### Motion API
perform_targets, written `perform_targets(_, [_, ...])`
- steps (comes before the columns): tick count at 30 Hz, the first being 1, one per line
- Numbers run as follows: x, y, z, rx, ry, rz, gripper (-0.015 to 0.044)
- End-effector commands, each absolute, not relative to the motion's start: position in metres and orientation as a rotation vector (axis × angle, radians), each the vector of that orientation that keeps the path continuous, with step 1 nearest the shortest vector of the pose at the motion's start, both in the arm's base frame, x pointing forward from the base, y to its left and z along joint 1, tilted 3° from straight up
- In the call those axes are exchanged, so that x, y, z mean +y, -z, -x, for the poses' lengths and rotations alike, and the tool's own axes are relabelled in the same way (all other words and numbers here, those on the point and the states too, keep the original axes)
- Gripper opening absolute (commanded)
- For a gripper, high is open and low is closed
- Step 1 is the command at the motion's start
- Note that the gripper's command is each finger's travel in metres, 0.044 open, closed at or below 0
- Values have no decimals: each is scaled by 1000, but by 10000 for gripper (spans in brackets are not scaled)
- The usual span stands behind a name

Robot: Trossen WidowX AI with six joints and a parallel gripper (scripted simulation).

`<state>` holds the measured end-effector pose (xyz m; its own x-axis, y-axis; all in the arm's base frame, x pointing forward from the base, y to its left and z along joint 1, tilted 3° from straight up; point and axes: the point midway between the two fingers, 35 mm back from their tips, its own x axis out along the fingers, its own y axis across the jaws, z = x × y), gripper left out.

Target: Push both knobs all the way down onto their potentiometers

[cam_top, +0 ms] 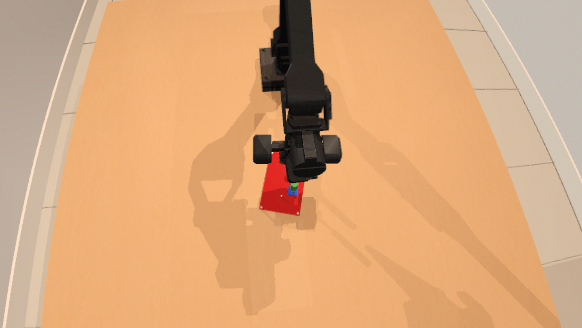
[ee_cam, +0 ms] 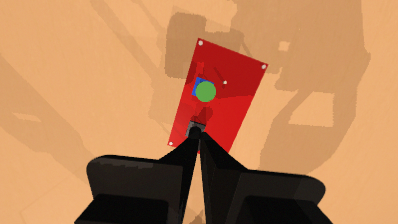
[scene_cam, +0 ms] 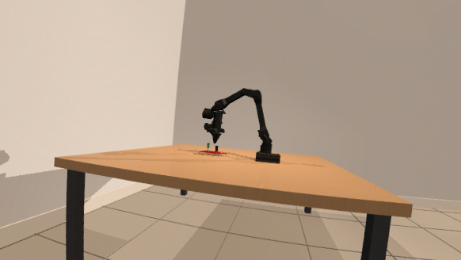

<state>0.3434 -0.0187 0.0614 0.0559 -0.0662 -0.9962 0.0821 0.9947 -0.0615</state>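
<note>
A: Wrist view, nearest first?
B: Gripper at 6 o'clock, fingers pressed together, nothing between them. Tips directly over black knob; contact impossible to confirm.

A: Beyond that?
B: Red circuit board on table, tilted toward 1 o'clock. Green knob at 12 o'clock from black one, well apart, sitting over blue potentiometer. White screw heads at board corners.

A: Exterior view?
B: Claw point down just above black knob, small gap apparent. Green knob at 9 o'clock, standing taller. Arm base at 3 o'clock from board, same table.
</note>
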Motion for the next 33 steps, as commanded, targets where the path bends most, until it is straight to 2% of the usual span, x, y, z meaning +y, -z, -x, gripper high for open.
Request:
perform_targets(1, [-19, -64, -348, 1511, 38, 73, 0])
perform_targets(33, [-20, -80, -364, 1388, -819, 936, 0])
